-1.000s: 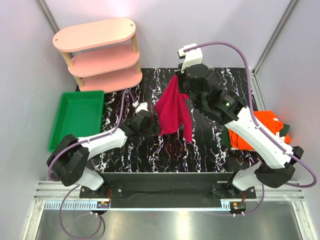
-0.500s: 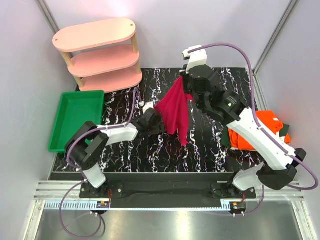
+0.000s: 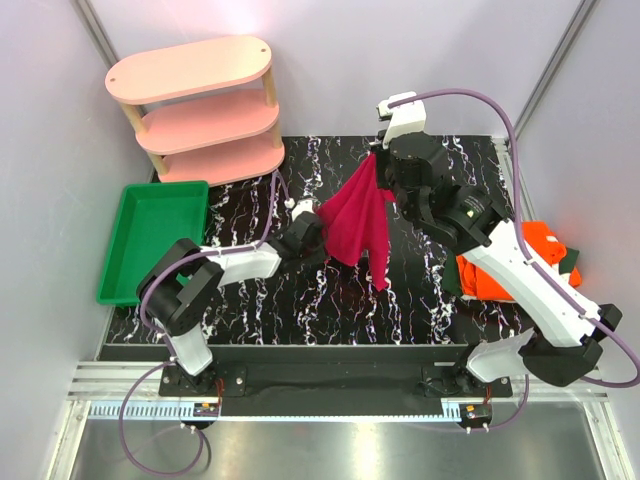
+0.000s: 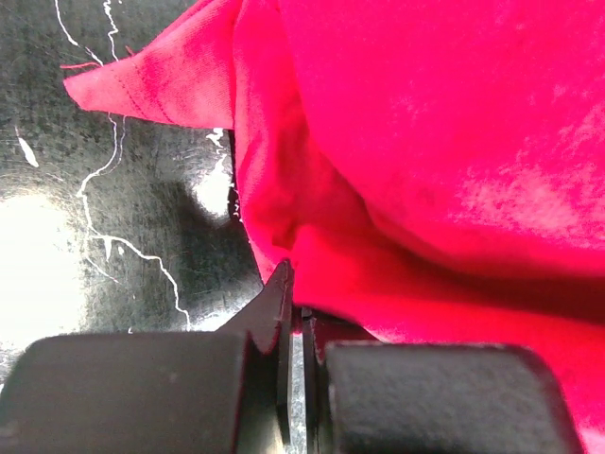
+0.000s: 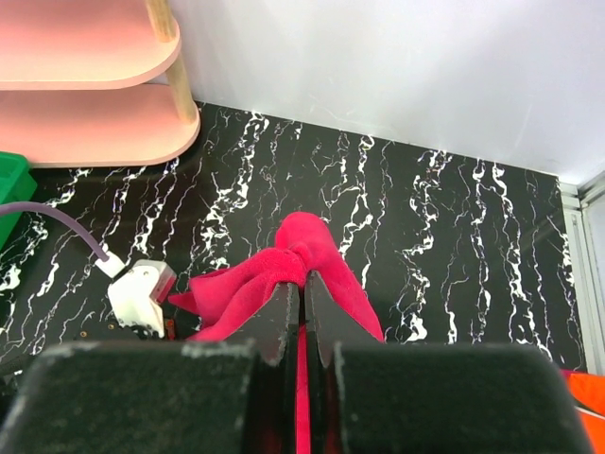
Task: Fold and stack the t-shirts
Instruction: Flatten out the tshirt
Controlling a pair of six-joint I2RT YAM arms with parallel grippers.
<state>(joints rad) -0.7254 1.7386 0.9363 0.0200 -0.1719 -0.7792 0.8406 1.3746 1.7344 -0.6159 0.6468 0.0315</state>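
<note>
A crimson t-shirt (image 3: 358, 222) hangs over the black marbled table from my right gripper (image 3: 379, 160), which is shut on a bunched top part of it (image 5: 312, 251). In the right wrist view the jaws (image 5: 302, 284) pinch the cloth tight. My left gripper (image 3: 318, 233) sits low at the shirt's left edge. In the left wrist view its jaws (image 4: 301, 317) are closed with red cloth (image 4: 425, 142) caught at their tips. An orange t-shirt (image 3: 530, 252) lies crumpled at the table's right edge on a dark green one (image 3: 566, 262).
A pink three-tier shelf (image 3: 200, 105) stands at the back left, also seen in the right wrist view (image 5: 85, 85). A green plastic tray (image 3: 155, 235) lies on the left part of the table. Grey walls close in on both sides.
My left gripper reached right to the hanging shirt and went from open to shut on its edge. The right gripper carried the shirt's top slightly to the right.
</note>
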